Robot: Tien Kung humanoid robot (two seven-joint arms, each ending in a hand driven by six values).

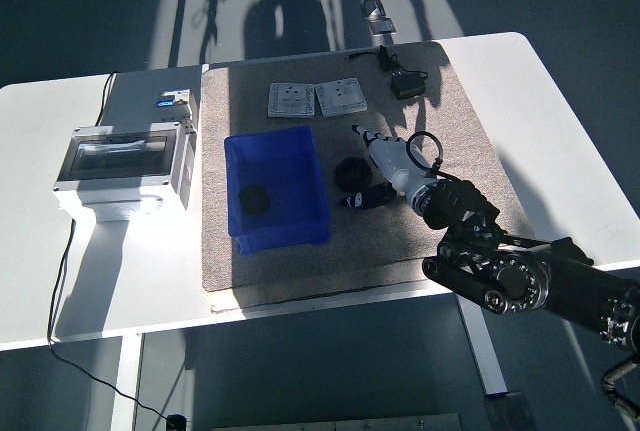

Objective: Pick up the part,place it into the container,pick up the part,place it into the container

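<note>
A blue container [276, 189] stands on the grey mat, with one black round part [255, 198] lying inside it. A second black part [349, 172] lies on the mat just right of the container. My right hand [372, 163] reaches in from the lower right and is right beside this part, on its right. Its fingers [364, 134] are spread above and below the part and hold nothing. Whether they touch the part I cannot tell. The left arm is out of sight.
Two grey square plates [315, 99] lie at the back of the mat [400, 231]. A black adapter with cable [405, 82] sits at the back right. A grey electrical box with a clear lid [125, 161] stands on the left of the table.
</note>
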